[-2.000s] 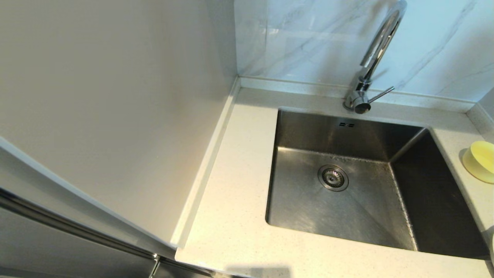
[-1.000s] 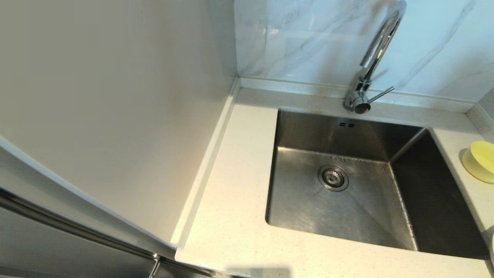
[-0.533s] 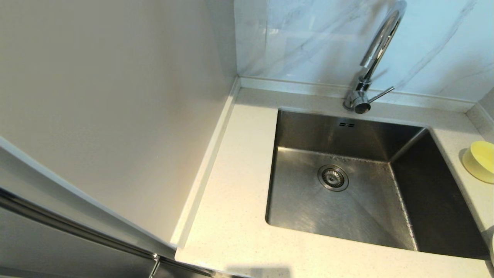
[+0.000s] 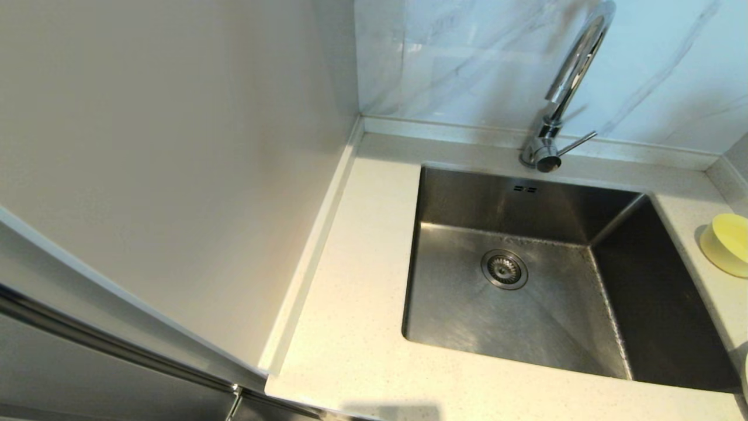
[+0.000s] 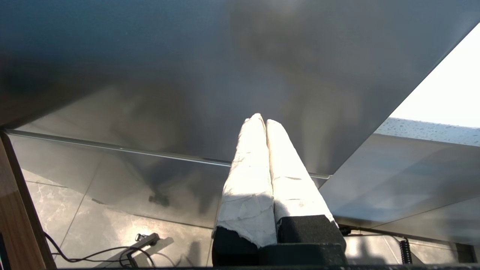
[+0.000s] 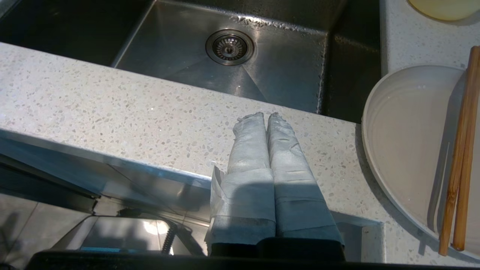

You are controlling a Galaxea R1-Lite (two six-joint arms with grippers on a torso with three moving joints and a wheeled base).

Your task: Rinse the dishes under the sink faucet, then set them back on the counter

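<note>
While both sets of jaws pressed closed and empty, chopsticks [image 6: 459,161] across plate [image 6: 405,150].

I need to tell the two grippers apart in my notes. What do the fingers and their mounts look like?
The two look alike. The left gripper has two long tapering fingers wrapped in creased white tape or cloth, set in black blocky mounts. The right gripper has the same wrapped fingers, with visible wrap seams, on a black base. No markings show on either.
</note>
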